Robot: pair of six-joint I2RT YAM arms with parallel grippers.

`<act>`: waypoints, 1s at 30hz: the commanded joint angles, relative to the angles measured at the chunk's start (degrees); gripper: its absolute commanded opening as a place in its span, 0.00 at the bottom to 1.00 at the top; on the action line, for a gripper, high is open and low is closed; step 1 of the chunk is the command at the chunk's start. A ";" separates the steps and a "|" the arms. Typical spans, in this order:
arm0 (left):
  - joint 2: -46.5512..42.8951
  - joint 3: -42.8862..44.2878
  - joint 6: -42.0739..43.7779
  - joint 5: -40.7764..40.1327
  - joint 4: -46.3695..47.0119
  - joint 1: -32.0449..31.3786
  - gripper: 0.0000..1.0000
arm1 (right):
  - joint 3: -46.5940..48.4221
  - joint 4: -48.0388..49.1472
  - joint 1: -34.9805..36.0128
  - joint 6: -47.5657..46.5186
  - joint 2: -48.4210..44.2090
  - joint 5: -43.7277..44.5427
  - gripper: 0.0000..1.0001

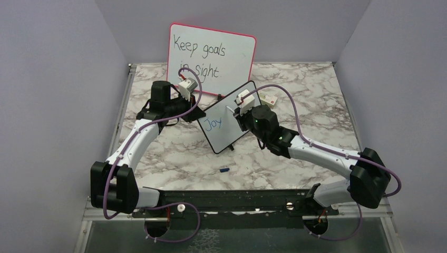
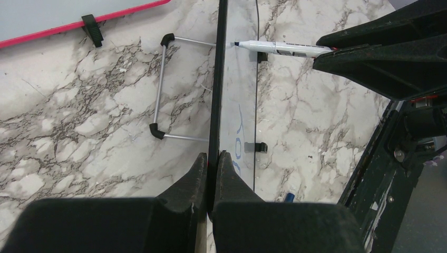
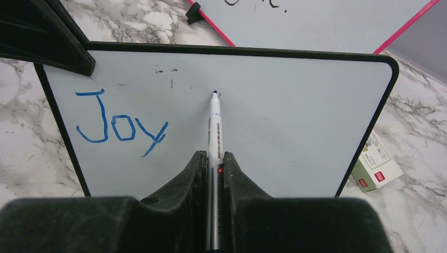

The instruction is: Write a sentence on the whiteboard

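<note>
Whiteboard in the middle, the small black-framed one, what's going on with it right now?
The left gripper is clamped on the edge of the whiteboard, steadying it as it stands. The right gripper holds a marker with its tip at the board's surface, a little to the right of the writing. The sentence reads only "Joy" in blue; the rest is not yet written.

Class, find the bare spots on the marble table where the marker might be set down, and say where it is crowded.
Bare marble: in front of the whiteboard, between the left arm and right arm, save a small blue item; also right of the small box. Crowded: between the pink-framed board and the whiteboard.
</note>
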 commanded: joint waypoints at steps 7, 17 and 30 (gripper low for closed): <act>2.04 -0.92 3.17 -5.91 -4.61 -0.54 0.00 | 2.21 0.23 -0.43 -0.28 0.69 -3.44 0.00; 2.13 -0.92 3.31 -6.02 -4.61 -0.52 0.00 | 2.05 -2.91 -0.43 -0.28 0.52 -5.82 0.01; 2.13 -0.83 3.29 -6.18 -4.70 -0.50 0.00 | 1.71 -7.13 -0.43 -0.28 0.62 -4.98 0.00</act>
